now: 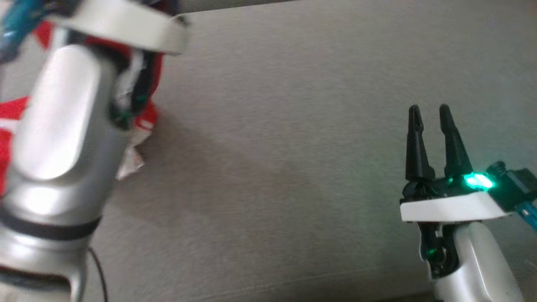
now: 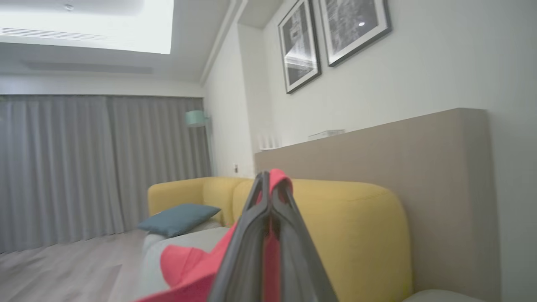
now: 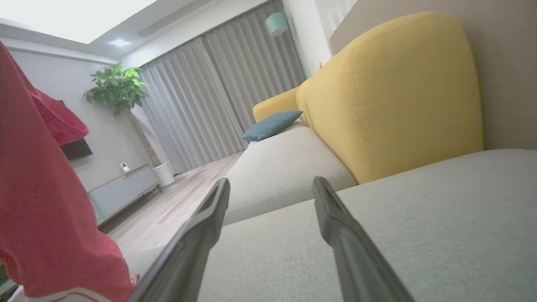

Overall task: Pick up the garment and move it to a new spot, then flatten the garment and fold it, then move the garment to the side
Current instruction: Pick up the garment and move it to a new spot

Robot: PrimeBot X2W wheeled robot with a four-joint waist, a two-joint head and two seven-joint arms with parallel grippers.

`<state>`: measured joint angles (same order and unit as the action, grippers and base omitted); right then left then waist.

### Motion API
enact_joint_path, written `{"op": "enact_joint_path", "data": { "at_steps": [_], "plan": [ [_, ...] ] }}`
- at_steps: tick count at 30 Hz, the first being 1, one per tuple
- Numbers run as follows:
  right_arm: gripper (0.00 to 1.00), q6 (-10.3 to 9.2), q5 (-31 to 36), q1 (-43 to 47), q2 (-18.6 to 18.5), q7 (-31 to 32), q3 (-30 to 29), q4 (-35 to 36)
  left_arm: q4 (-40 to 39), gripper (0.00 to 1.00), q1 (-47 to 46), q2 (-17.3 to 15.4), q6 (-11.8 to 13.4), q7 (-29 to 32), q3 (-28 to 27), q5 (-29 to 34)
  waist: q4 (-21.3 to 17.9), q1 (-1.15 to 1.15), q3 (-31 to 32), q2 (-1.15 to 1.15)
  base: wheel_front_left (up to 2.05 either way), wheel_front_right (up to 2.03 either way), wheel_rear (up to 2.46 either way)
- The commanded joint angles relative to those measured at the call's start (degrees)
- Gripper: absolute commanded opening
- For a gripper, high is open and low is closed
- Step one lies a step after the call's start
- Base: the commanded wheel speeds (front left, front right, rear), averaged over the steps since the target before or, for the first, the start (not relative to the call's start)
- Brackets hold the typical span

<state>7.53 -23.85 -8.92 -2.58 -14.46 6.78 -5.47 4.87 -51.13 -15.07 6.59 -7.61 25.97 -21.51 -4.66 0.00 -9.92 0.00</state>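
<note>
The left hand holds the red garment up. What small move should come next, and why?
Probably carry the red garment across to the bare grey cushion and lower it: the left hand is shut on it, it hangs lifted, and the right hand waits open.

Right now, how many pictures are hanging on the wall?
2. Both framed pictures hang side by side high on the white wall in the left wrist view: one nearer the corner, the other beside it, cut off by the top edge. More could be out of sight.

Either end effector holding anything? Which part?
Left end effector is shut on a fold of the red garment; which part can't be told. Right end effector is open, empty.
</note>
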Motion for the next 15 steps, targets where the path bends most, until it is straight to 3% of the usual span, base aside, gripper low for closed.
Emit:
{"op": "enact_joint_path", "data": {
  "at_steps": [1,8,12,14,15],
  "plan": [
    [1.0,-0.04,-0.8,-2.4,-0.3,-0.5,1.7,2.6,0.1,0.0,-4.7,0.3,0.0,0.2,-0.2,1.1,-5.7,0.0,-1.5,0.0,0.0,0.0,0.0],
    [1.0,-0.04,-2.6,-4.2,-0.3,-0.5,3.0,4.6,10.3,0.0,-9.1,7.7,-0.7,-1.7,5.4,2.5,-14.3,0.0,-5.1,0.0,0.0,0.0,0.0],
    [1.0,-0.04,-3.6,-4.5,-0.3,-0.5,2.2,4.7,16.9,0.0,-10.5,11.0,-0.7,-4.6,7.6,1.6,-16.6,0.0,-6.6,0.0,0.0,0.0,0.0],
    [1.0,-0.04,-3.9,-4.7,-0.3,-0.5,2.3,4.7,20.9,1.0,-10.7,11.7,-1.1,-5.2,9.7,0.9,-17.1,0.0,-7.2,0.0,0.0,0.0,0.0],
    [1.0,-0.04,-4.0,-4.7,-0.3,-0.5,2.3,4.8,22.7,1.0,-10.7,11.9,-1.5,-5.5,11.1,0.6,-17.2,0.0,-7.5,0.0,0.0,0.0,0.0]
  ]
}}
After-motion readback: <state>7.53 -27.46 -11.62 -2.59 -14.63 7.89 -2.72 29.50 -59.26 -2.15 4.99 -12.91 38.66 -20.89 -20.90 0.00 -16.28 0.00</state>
